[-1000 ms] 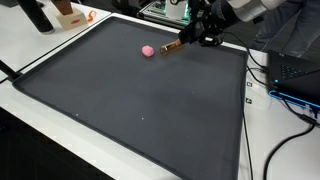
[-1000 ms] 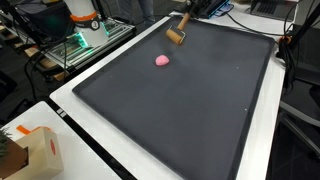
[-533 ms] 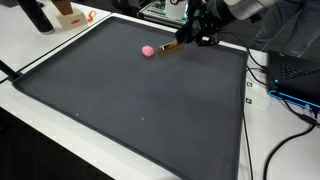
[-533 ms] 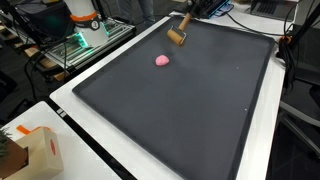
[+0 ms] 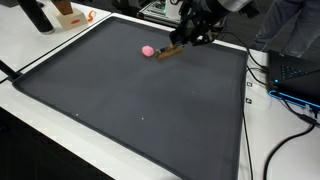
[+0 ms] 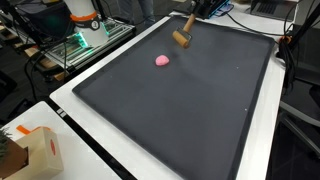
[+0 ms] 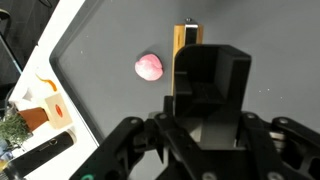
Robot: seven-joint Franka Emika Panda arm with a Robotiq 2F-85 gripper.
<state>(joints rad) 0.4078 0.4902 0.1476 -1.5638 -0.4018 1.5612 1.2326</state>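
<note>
My gripper (image 5: 193,36) hangs over the far edge of the dark mat (image 5: 140,100), shut on a wooden tool (image 5: 171,50) that slants down toward the mat. In an exterior view the tool (image 6: 182,37) shows a stick with a cylindrical head, and the gripper (image 6: 191,13) is mostly cut off at the top. A small pink ball (image 5: 148,50) lies on the mat just beside the tool's head, apart from it. From the wrist view, the gripper (image 7: 189,52) covers most of the tool (image 7: 180,38), with the pink ball (image 7: 149,67) to its left.
The mat (image 6: 190,110) sits on a white table (image 6: 80,130). A cardboard box (image 6: 38,152) stands at one corner. Cables and a laptop (image 5: 295,75) lie beside the mat, and a rack of equipment (image 6: 80,40) stands off another side.
The gripper has shifted slightly with the tool, bringing its head closer to the pink ball. The ball has not moved.
</note>
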